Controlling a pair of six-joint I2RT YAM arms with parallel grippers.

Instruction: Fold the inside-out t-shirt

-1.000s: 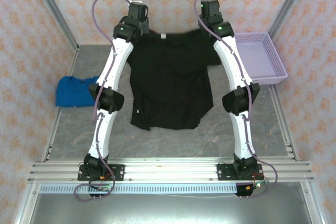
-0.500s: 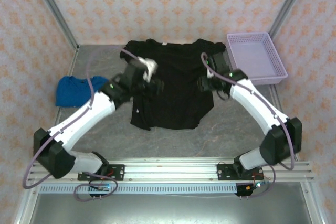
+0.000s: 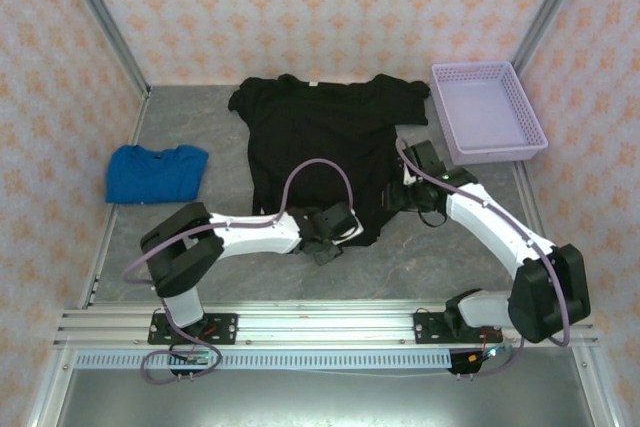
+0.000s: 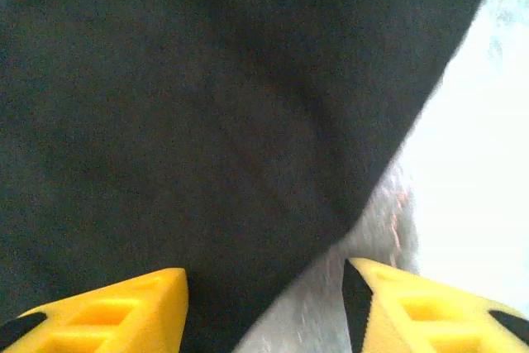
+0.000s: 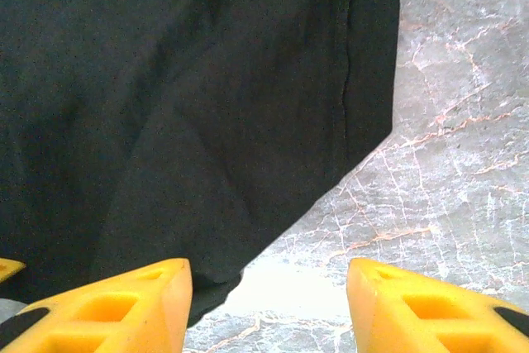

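At the far left of the top view a bright blue folded garment point(image 3: 155, 172) lies on the grey marbled table point(image 3: 440, 267), well apart from the inside-out t-shirt point(image 3: 320, 137). The black shirt is spread flat in the middle of the table, collar toward the back wall and hem toward the arms. A small pale tag point(image 3: 311, 84) shows at the neckline, too small to read. The left arm reaches low across the table from its base, and the left gripper point(image 3: 338, 225) sits at the near hem of the shirt. In the left wrist view its yellow fingers point(image 4: 124, 307) stand apart, jaws open and holding nothing, with the shirt's edge point(image 4: 207, 105) running diagonally under the gap point(image 4: 264, 287) and bare table to the right. Further right, the right gripper point(image 3: 396, 195) hovers by the shirt's right side near the bottom corner. In the right wrist view its jaws are likewise open and empty point(image 5: 269, 287), above the hem corner point(image 5: 182, 105), where a stitched side seam point(image 5: 345, 80) runs down the cloth beside veined table point(image 5: 463, 121). At the far right a lilac plastic basket point(image 3: 530, 137) stands near the shirt's right sleeve.
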